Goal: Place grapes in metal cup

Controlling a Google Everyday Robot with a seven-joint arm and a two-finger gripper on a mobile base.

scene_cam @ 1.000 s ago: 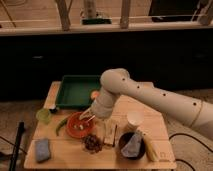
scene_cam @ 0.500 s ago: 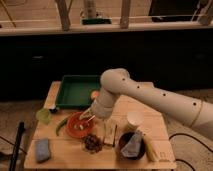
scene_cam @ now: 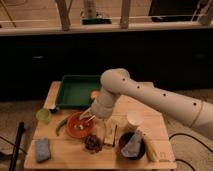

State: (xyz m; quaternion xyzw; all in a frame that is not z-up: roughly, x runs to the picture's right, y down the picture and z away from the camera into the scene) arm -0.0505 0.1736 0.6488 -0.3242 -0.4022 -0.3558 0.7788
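The grapes (scene_cam: 92,142), a small dark reddish-brown cluster, lie on the wooden table (scene_cam: 75,157) near its front edge, just right of the orange-red bowl (scene_cam: 77,126). The metal cup (scene_cam: 133,121), pale and cylindrical, stands to the right of the arm. My gripper (scene_cam: 89,119) hangs from the white arm (scene_cam: 150,97) over the right rim of the orange-red bowl, above and slightly left of the grapes. It holds nothing that I can see.
A green tray (scene_cam: 75,90) sits at the back with an orange fruit (scene_cam: 95,94) at its right edge. A small green cup (scene_cam: 43,115), a green vegetable (scene_cam: 62,125), a blue sponge (scene_cam: 42,149), a black bowl with blue-grey cloth (scene_cam: 132,146), a yellow item (scene_cam: 150,147) and a pale packet (scene_cam: 110,134) are on the table.
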